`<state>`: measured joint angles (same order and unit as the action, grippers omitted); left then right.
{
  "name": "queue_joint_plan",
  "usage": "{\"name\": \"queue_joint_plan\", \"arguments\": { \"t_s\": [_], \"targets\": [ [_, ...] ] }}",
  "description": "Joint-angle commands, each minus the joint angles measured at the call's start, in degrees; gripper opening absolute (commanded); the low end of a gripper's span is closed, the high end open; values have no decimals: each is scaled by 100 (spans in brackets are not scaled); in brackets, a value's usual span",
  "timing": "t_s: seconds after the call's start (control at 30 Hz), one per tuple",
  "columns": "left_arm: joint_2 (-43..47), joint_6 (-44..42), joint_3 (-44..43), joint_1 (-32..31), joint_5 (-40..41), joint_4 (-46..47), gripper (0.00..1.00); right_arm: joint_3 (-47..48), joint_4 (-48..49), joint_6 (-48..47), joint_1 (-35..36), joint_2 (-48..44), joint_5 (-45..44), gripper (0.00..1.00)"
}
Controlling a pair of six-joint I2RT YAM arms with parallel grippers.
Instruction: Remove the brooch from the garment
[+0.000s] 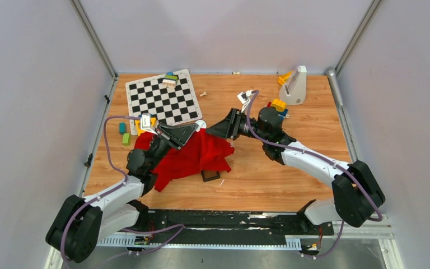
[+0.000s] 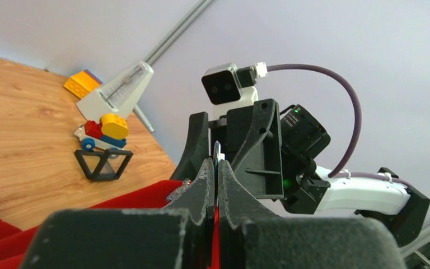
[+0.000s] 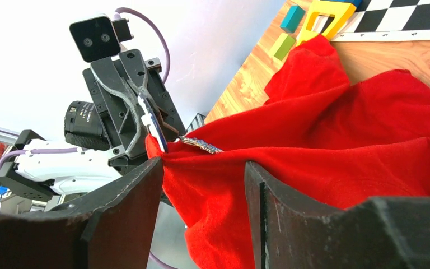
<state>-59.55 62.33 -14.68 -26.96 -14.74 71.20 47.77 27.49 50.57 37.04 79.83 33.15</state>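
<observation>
A red garment (image 1: 199,157) lies crumpled at the table's middle. My left gripper (image 1: 196,129) is shut on its upper edge and holds that edge lifted; in the left wrist view (image 2: 216,163) red cloth shows between the closed jaws. The brooch (image 3: 201,145), a thin sparkly silver-blue piece, sits on the cloth just beside the left gripper's tips; it also glints in the left wrist view (image 2: 179,190). My right gripper (image 1: 213,131) is open and faces the left gripper closely. In the right wrist view (image 3: 202,165) its jaws stand wide around a fold of the garment (image 3: 325,129), just below the brooch.
A checkered board (image 1: 162,101) lies at the back left with coloured blocks (image 1: 124,133) beside it. A white metronome-like object (image 1: 295,85) and toy bricks (image 1: 278,105) stand at the back right. A small black frame (image 1: 210,175) lies by the garment's near edge.
</observation>
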Motion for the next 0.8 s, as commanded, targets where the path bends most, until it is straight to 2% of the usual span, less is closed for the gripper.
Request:
{"name": "queue_joint_plan", "arguments": {
  "t_s": [0.0, 0.3, 0.57, 0.77],
  "targets": [
    [358, 78, -183, -6, -304, -218, 0, 185, 588, -37, -3, -160, -9, 56],
    [-54, 476, -60, -4, -387, 512, 0, 312, 1013, 36, 26, 41, 496, 49],
    [-547, 698, -106, -6, -515, 1160, 0, 357, 899, -25, 76, 128, 492, 42],
    [-585, 735, -116, -4, -546, 1267, 0, 267, 918, -14, 73, 178, 427, 38]
  ]
}}
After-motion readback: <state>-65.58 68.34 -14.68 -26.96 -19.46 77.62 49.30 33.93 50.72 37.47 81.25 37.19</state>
